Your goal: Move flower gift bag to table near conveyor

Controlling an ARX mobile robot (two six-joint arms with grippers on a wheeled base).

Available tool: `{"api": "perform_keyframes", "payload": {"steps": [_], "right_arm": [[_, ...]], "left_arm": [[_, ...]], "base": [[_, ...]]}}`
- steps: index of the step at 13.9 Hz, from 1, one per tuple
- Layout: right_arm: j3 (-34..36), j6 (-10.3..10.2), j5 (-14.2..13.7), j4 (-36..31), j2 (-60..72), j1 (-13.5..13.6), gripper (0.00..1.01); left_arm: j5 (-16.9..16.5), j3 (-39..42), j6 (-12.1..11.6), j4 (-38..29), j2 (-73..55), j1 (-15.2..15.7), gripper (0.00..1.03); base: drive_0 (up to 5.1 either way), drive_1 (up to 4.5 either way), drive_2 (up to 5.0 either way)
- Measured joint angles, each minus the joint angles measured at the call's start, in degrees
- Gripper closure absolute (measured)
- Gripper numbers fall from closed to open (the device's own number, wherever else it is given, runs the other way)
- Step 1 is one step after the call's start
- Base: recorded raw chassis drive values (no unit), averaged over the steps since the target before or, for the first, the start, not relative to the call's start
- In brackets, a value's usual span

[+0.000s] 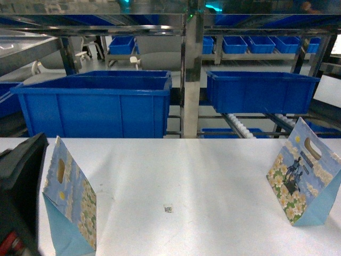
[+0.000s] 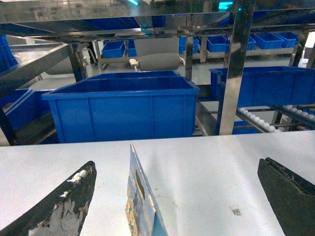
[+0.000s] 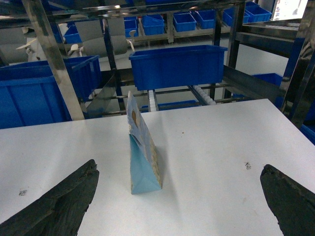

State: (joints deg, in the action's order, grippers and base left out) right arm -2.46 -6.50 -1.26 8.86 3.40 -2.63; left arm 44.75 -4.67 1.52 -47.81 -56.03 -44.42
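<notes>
Two flower gift bags stand upright on the white table [image 1: 202,170]: one at the front left [image 1: 69,205], one at the right [image 1: 305,176]. In the left wrist view my left gripper [image 2: 177,164] is open, and the left bag [image 2: 142,204] stands edge-on between its fingers [image 2: 66,209], touching neither. My right gripper [image 3: 179,167] is open too, with the right bag [image 3: 142,157] ahead of it, nearer its left finger and apart from it. The conveyor [image 1: 240,127] of white rollers runs beyond the table's far edge.
Large blue bins [image 1: 101,104] [image 1: 261,90] sit on the steel rack behind the table, with a steel post [image 1: 191,74] between them. A tiny square marker [image 1: 168,209] lies mid-table. The black body of my left arm [image 1: 18,186] fills the lower left corner.
</notes>
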Motion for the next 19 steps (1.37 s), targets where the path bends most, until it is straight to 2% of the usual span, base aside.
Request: {"api": "perform_keyframes", "payload": {"steps": [1, 2, 4, 5, 6, 8, 9, 10, 13, 14, 15, 19], "right_arm": [[0.00, 0.00, 0.00, 0.00, 0.00, 0.00, 0.03], [0.00, 0.02, 0.00, 0.00, 0.00, 0.00, 0.03], [0.00, 0.00, 0.00, 0.00, 0.00, 0.00, 0.03], [0.00, 0.00, 0.00, 0.00, 0.00, 0.00, 0.03], [0.00, 0.00, 0.00, 0.00, 0.00, 0.00, 0.03], [0.00, 0.02, 0.02, -0.07, 0.00, 0.00, 0.03], [1.81, 2.54, 0.79, -6.97, -3.80, 2.34, 0.17], [1.68, 4.68, 1.49, -8.98, -3.26, 2.95, 0.31], [1.68, 6.10, 1.29, -8.59, -3.17, 2.93, 0.72], [1.68, 6.12, 1.29, -8.59, -3.17, 2.93, 0.86], [1.68, 6.12, 1.29, -8.61, -3.17, 2.93, 0.99], [1.68, 6.36, 1.29, -8.61, -3.17, 2.93, 0.99]], "left_arm": [[2.99, 1.75, 0.20, 4.09, 5.70, -3.19, 0.05], [4.94, 2.91, 1.18, 5.53, 8.44, -4.57, 0.05], [8.52, 3.82, 3.69, 4.00, 10.23, -5.20, 0.05], [8.13, 3.82, 5.84, 7.50, 12.20, -5.14, 0.05], [8.17, 3.82, 7.23, 7.02, 12.24, -5.07, 0.05], [8.09, 3.82, 7.82, 7.45, 12.35, -5.05, 0.05], [2.38, 3.82, 4.07, 17.51, 21.20, -3.10, 0.20], [-2.60, 3.82, 1.33, 25.16, 31.50, 2.49, 0.35], [-16.83, 3.82, -0.48, 40.35, 48.13, 16.65, 0.75], [-21.22, 3.82, -0.50, 42.82, 50.86, 21.18, 0.89], [-24.26, 3.82, -0.44, 44.30, 52.13, 24.44, 1.02], [-27.71, 3.82, -0.55, 45.53, 53.37, 27.74, 1.01]], "base": [[0.0, 0.00, 0.0], [0.0, 0.00, 0.0], [0.0, 0.00, 0.0], [0.0, 0.00, 0.0], [0.0, 0.00, 0.0], [0.0, 0.00, 0.0], [0.0, 0.00, 0.0], [0.0, 0.00, 0.0], [0.0, 0.00, 0.0], [0.0, 0.00, 0.0], [0.0, 0.00, 0.0], [0.0, 0.00, 0.0]]}}
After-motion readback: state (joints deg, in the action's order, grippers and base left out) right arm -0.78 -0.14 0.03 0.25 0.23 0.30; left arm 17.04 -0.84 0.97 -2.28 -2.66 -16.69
